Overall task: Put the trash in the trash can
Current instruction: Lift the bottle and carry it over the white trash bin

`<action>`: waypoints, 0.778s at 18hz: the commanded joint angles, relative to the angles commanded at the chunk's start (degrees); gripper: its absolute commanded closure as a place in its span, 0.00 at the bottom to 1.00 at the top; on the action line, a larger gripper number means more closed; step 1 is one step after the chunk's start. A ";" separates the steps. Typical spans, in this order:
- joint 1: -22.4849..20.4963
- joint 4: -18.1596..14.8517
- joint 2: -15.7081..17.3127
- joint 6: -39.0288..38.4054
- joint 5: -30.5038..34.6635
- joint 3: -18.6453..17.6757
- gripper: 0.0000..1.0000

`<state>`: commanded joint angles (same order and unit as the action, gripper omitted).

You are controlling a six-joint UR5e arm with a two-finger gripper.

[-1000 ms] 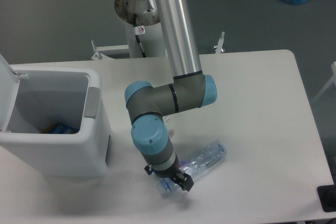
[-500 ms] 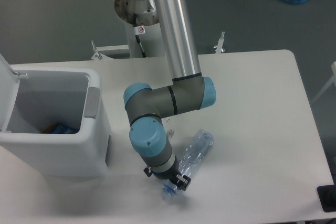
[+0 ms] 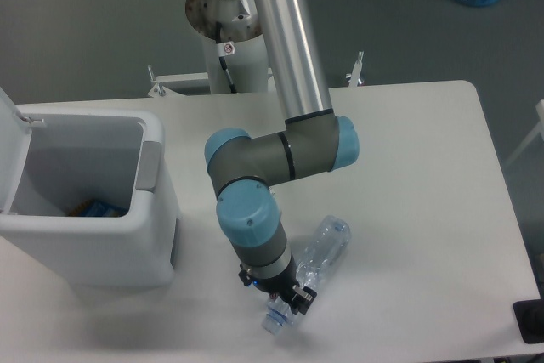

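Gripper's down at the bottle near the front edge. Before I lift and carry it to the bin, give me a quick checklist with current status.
1. Gripper at the bottle's cap end: ok.
2. Fingers actually clamped on the bottle: cannot tell, the wrist hides the contact.
3. Bottle off the table: cannot tell; it sits tilted.
4. Trash can lid open: ok, interior visible.
5. Room inside the trash can: ok, only a small item at the bottom.
6. White carton located: not ok, not visible on the table.
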<state>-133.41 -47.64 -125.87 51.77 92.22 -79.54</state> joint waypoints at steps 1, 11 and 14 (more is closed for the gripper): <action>-0.71 0.00 0.88 -0.96 -2.54 0.35 0.52; -4.49 0.09 9.40 -13.69 -35.13 2.28 0.51; -5.46 0.09 11.51 -16.78 -46.13 4.04 0.51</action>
<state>-138.87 -47.55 -114.35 34.99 46.08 -75.50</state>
